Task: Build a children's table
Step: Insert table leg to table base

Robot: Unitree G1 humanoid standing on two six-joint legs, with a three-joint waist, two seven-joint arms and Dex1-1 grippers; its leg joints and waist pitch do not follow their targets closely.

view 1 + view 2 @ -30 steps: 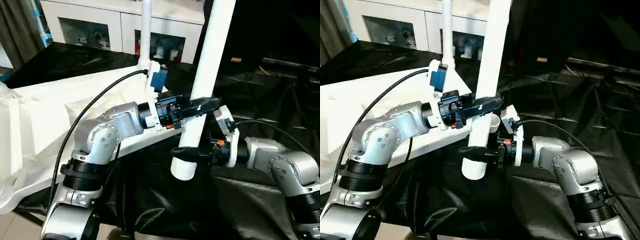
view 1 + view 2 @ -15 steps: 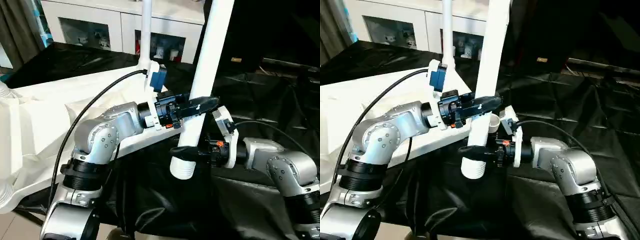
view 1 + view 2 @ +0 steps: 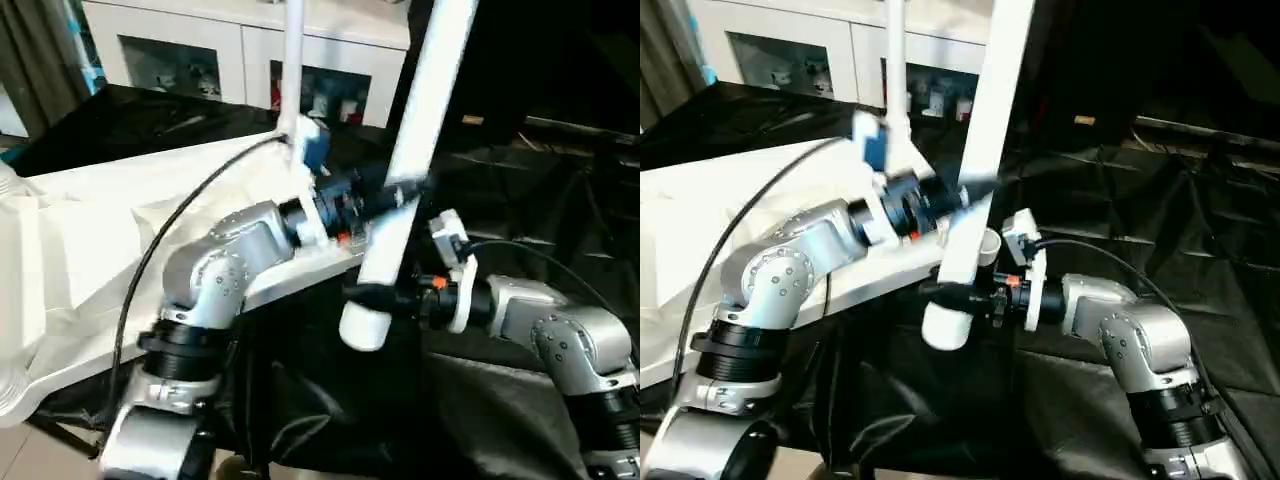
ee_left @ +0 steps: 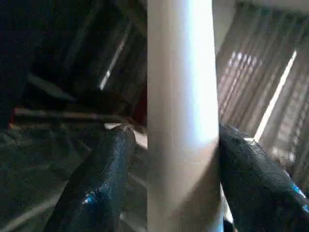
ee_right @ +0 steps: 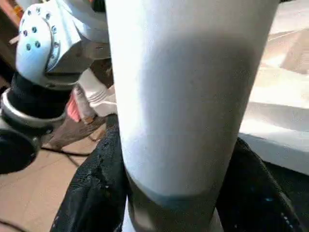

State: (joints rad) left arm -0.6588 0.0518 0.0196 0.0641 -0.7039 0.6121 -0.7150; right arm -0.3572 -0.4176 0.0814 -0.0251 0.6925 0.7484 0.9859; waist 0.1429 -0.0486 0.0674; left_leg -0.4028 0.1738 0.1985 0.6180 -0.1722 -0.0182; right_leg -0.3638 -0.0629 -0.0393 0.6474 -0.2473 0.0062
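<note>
White leg (image 3: 415, 150) held by both grippers, unmarked.

White glass-front cabinet (image 3: 240, 55) – black-draped table (image 3: 560, 200), curtains (image 4: 260, 87)

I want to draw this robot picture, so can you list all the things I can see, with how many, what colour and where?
Loose table leg: one, white, slanting up between both grippers.
Table top: one, white, lying on the left.
Fitted leg: one, white, standing up from the table top's far corner.
Corner socket: one, white, round, at the table top's near corner.
Cloth: one, black, draped over the work table.
Cabinet: one, white, glass doors, at the back.
Left gripper: one, black fingers either side of the loose leg, higher up.
Right gripper: one, black, closed around the leg's lower end.
</note>
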